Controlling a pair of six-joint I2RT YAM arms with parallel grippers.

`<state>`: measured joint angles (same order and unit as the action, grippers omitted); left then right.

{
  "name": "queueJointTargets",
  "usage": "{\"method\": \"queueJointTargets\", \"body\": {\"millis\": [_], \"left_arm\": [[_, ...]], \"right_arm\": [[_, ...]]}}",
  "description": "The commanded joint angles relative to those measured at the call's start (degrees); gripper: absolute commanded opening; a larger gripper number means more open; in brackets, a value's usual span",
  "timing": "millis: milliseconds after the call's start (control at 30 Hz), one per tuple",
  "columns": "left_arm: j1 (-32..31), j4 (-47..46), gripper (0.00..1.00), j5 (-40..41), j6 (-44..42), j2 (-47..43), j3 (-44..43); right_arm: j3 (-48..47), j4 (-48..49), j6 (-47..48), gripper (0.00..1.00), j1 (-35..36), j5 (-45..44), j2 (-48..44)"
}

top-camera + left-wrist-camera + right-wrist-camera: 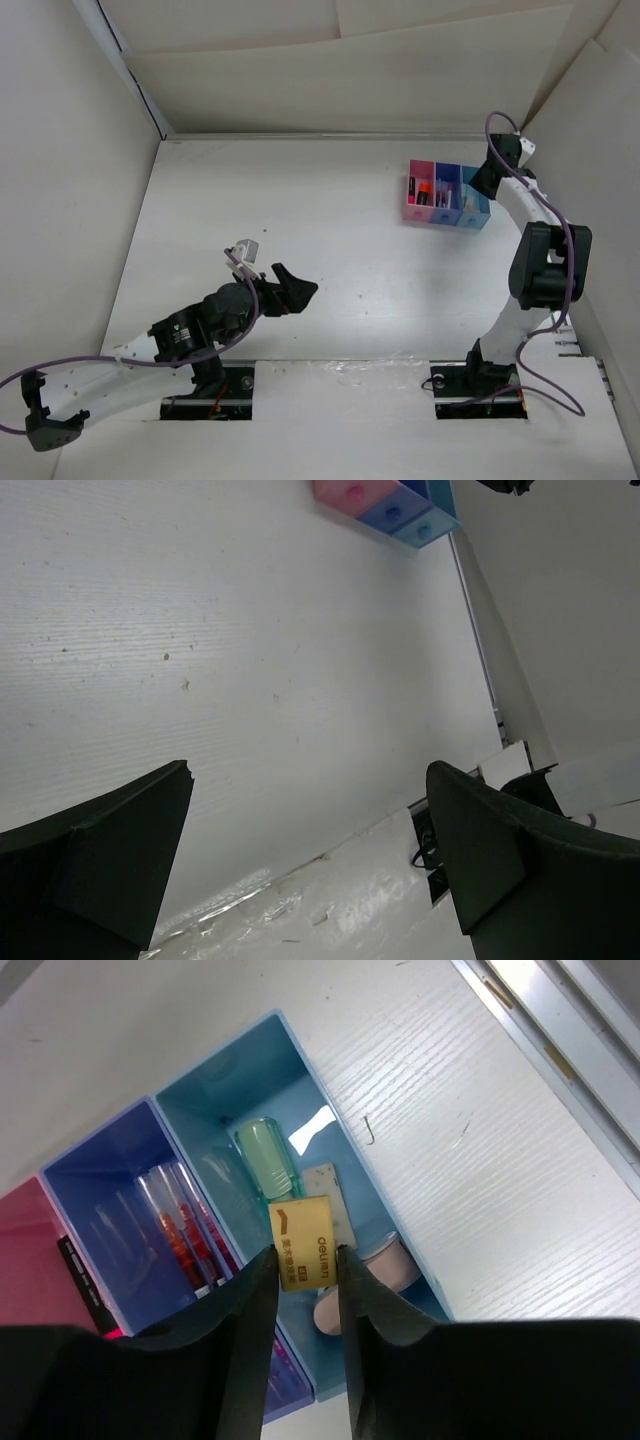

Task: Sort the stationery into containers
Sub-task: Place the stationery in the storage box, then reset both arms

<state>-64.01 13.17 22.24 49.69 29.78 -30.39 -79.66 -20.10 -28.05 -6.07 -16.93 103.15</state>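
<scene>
Three joined bins stand at the table's far right: pink [417, 192], darker blue [444, 192], light blue [472, 205]. My right gripper [303, 1256] is shut on a beige eraser [303, 1238] and holds it above the light blue bin [250, 1080]. That bin holds a green eraser [265, 1156], a grey eraser [330, 1195] and a pink eraser [365, 1275]. The darker blue bin [95, 1175] holds red pens [180, 1235]. The pink bin [25, 1250] shows at the left edge. My left gripper [285, 285] is open and empty, low over the near-left table, far from the bins [390, 502].
White walls enclose the table on the left, back and right. A metal rail [560, 1055] runs along the table edge just right of the bins. The arm bases sit at the near edge on taped plates [480, 385].
</scene>
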Motion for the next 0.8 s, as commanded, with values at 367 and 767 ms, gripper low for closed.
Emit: {"method": "queueJointTargets", "body": {"millis": [367,767], "left_arm": [[0.02,4.76,1.0,2.37,-3.81,-0.16,-8.36],[0.02,13.09,1.0,5.88,-4.52,-2.01,-16.1]], "right_arm": [[2.49,1.82,0.63,0.69,-1.58,4.88,-11.91],[22.51,10.96,2.74,0.97,17.55,17.55,-46.09]]}}
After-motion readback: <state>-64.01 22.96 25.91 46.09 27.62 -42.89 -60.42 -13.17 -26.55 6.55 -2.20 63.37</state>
